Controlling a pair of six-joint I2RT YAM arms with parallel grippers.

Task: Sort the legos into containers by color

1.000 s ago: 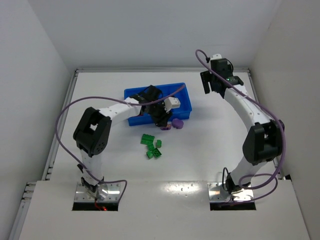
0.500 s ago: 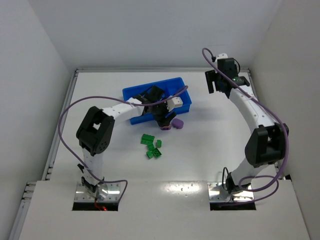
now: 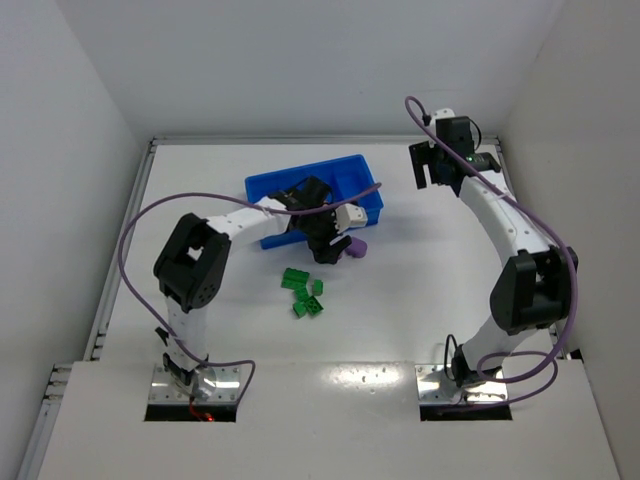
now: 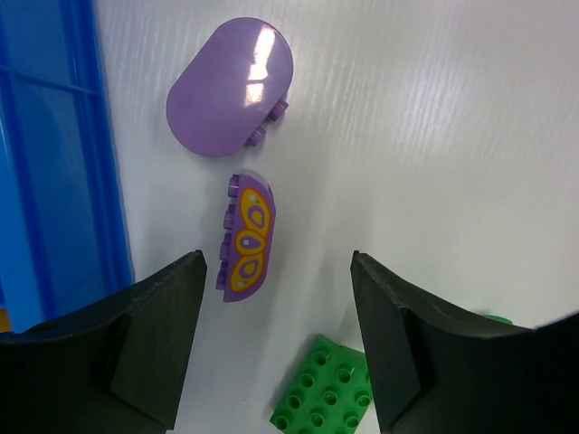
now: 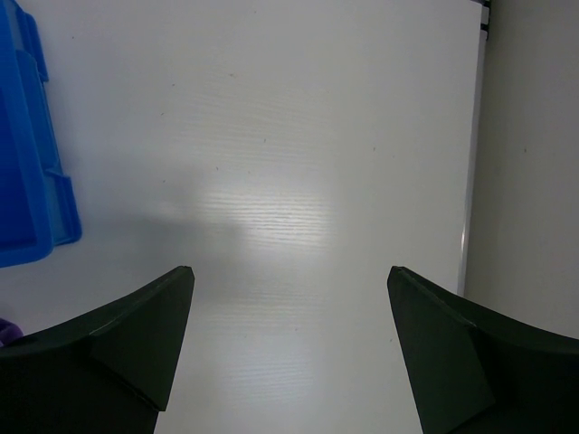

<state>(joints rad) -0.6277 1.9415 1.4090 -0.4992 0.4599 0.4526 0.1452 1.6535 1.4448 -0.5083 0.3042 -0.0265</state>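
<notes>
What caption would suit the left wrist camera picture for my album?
Open left gripper above a patterned purple brick beside the blue tray, green brick nearby.

- The left arm (image 3: 235,222) reaches forward and to the right from its base, elbow bent, wrist tipped downward.
- The left pincer (image 4: 279,294) points down, jaws parted, gripping nothing.
- The right arm (image 3: 497,212) stretches far forward, held high.
- The right pincer (image 5: 289,280) has its jaws spread wide and is empty.

Your left arm (image 3: 190,268) and right arm (image 3: 527,290) were built of white links with chunky black joints. A thin purple cable (image 3: 123,250) looped along each, and the fingers (image 4: 154,334) were dark, matte wedges.
</notes>
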